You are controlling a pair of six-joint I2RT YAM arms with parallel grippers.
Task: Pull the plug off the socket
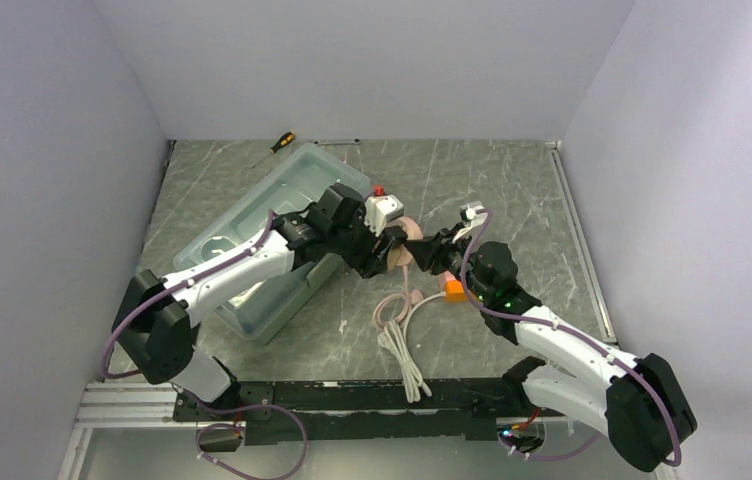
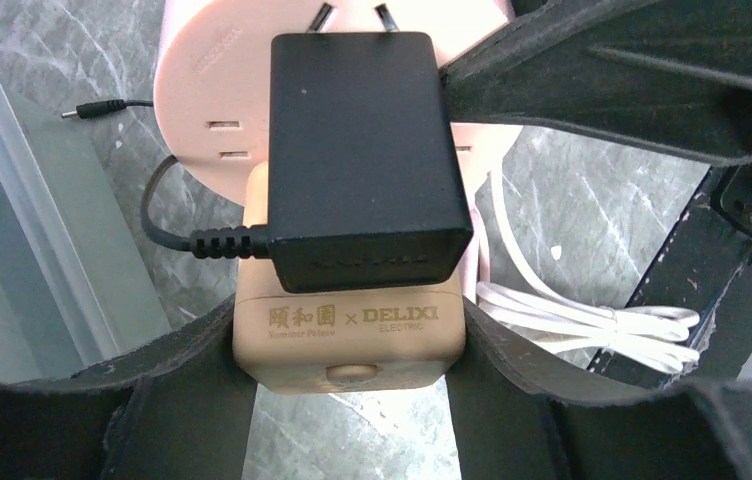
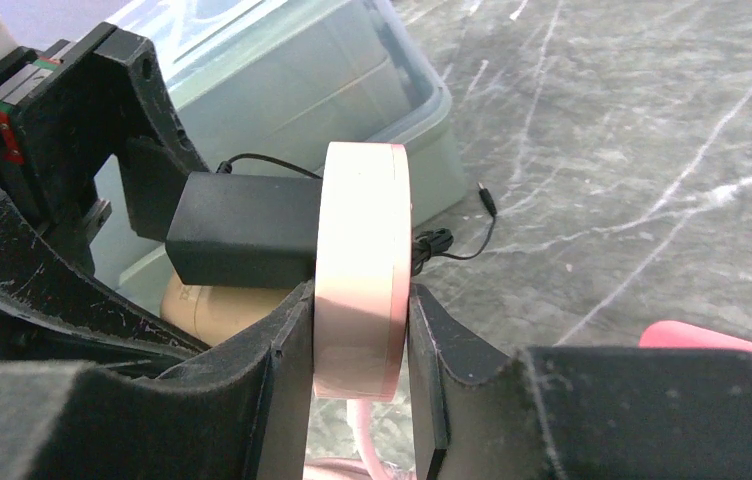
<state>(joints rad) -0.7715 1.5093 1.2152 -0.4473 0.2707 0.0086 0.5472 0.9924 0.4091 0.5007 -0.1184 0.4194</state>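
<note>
Pink and round, the socket (image 3: pixel 362 250) is lifted above the middle of the marbled table (image 1: pixel 512 200), where the two arms meet. It stands on edge, its flat face turned to the left. The right gripper (image 3: pixel 362 335) is clenched on it, one finger pressed to each face of the disc near its lower rim.

Out of the left-turned face stand two bodies, one over the other. The upper is a black adapter (image 2: pixel 362 160), standing a little off the socket, its metal pins showing in the gap, with its thin black lead (image 2: pixel 167 235) leaving from the side. Beneath it is the beige plug (image 2: pixel 352 345), a rounded block printed DELIXI ELECTRIC. Its long axis runs square to the socket's face, pointing away to the left, roughly level with the table. The left gripper (image 2: pixel 347 320) grasps this plug, with its black fingers (image 2: pixel 187 350) bearing on the block's two sides. Where the plug meets the socket is hidden behind the adapter and the fingers, so I cannot tell whether its pins are seated or free.

Just behind the left arm sits a clear plastic bin (image 1: pixel 242 235). A white cable (image 1: pixel 407 355) lies coiled on the near side of the table, and a screwdriver (image 1: pixel 280 143) lies at the far edge.
</note>
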